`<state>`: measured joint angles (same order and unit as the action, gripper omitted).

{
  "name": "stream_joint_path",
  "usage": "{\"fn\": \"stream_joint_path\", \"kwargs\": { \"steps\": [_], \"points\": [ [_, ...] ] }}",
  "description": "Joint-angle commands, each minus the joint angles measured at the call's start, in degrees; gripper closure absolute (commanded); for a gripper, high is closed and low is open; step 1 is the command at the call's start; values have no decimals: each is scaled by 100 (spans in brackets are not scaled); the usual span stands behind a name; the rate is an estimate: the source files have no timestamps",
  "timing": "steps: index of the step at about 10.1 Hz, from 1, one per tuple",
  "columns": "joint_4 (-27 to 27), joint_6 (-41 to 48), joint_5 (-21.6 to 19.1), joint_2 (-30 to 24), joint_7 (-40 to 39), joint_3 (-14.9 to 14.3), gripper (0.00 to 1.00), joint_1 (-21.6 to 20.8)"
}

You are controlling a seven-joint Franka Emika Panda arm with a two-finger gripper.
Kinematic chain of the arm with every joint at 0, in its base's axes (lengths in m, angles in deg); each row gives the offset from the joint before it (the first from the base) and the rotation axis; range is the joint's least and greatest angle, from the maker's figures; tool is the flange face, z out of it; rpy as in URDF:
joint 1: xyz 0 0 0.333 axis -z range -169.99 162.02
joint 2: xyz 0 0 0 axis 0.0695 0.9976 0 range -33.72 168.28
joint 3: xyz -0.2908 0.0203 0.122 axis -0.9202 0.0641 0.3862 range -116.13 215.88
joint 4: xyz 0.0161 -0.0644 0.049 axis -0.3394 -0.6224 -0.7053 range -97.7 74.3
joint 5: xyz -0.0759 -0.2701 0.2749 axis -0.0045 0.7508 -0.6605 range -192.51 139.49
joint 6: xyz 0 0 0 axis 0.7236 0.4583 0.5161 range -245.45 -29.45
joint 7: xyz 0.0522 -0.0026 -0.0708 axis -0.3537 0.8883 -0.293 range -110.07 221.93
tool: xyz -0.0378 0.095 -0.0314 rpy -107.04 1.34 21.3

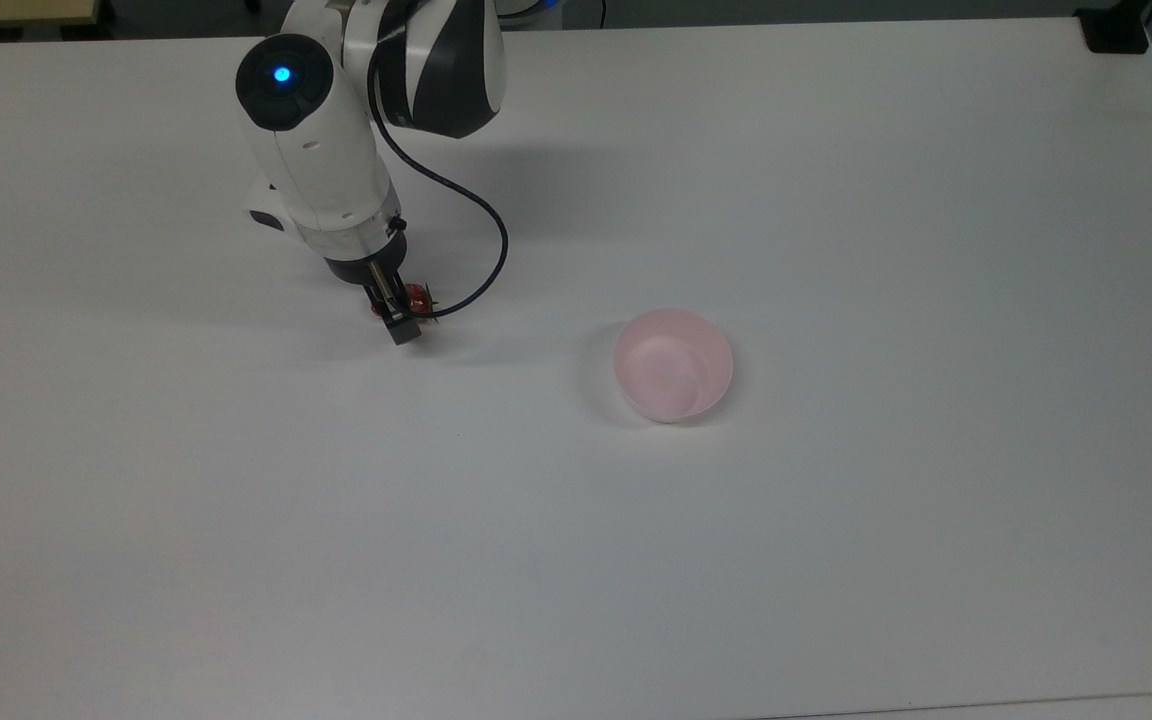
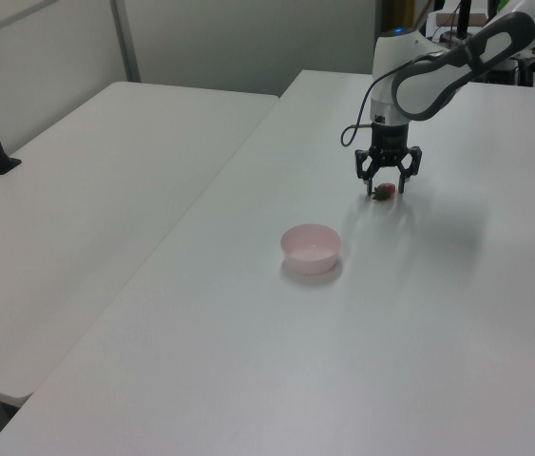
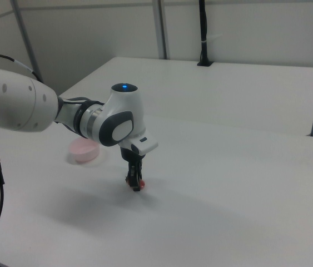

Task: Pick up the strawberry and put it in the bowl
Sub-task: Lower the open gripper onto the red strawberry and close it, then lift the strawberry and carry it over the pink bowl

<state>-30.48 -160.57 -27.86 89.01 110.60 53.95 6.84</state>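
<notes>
Fingers (image 2: 366, 182) are standing spread on either side of the strawberry (image 2: 384, 190); I'm seeing my gripper (image 2: 383, 188) open, low over the table (image 2: 457, 313), the strawberry lying between them and the bowl (image 2: 311, 248) sitting well apart.

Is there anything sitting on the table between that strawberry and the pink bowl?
Nothing visible. The table is bare between the strawberry, which sits between the open tool's fingers, and the bowl.

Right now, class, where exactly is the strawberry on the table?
In the top view, the strawberry lies on the white table, left of the pink bowl and apart from it, with the gripper lowered around it.
</notes>
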Motion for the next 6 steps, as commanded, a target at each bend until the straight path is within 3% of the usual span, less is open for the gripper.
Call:
{"fn": "stream_joint_path", "kwargs": {
  "steps": [1,3,6],
  "points": [
    [-83,-101,-41,-99,70,215,65,-37],
    [57,-23,-41,-142,18,233,68,-28],
    [810,617,-23,-266,-9,820,67,-72]
  ]
}}
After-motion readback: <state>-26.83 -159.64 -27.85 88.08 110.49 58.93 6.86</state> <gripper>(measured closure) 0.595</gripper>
